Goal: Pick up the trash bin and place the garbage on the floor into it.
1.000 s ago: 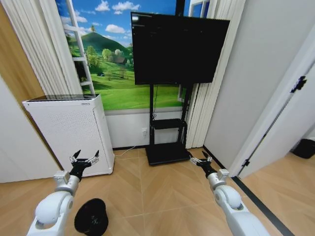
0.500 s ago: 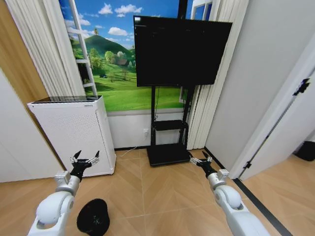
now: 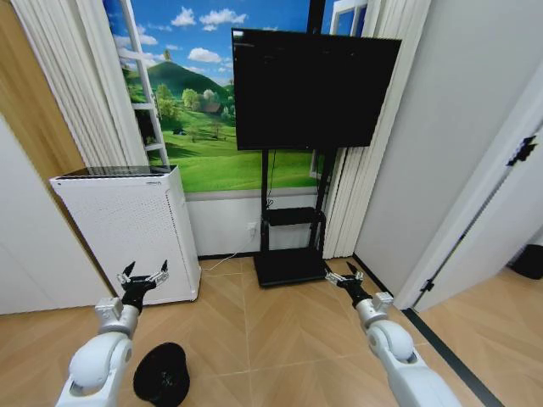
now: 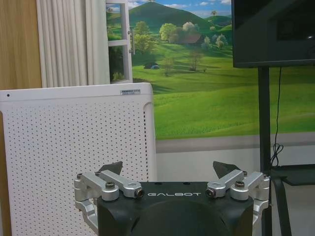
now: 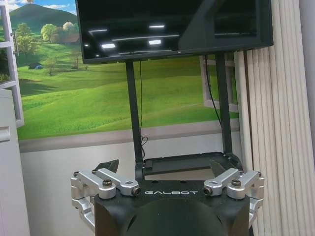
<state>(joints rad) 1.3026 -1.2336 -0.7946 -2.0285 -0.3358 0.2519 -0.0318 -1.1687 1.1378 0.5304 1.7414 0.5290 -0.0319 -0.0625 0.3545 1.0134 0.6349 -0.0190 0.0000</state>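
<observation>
A wood floor (image 3: 280, 331) in a herringbone pattern fills the lower half of the head view. On it at lower left stands the trash bin (image 3: 161, 374), black and round. A white perforated cabinet (image 3: 127, 233) stands at middle left against the wall, and a black TV stand's base (image 3: 290, 265) rests at centre

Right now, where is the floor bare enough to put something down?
The wood floor between the left gripper and right gripper, before the TV stand, is bare. It is crowded near the trash bin and white appliance.
</observation>
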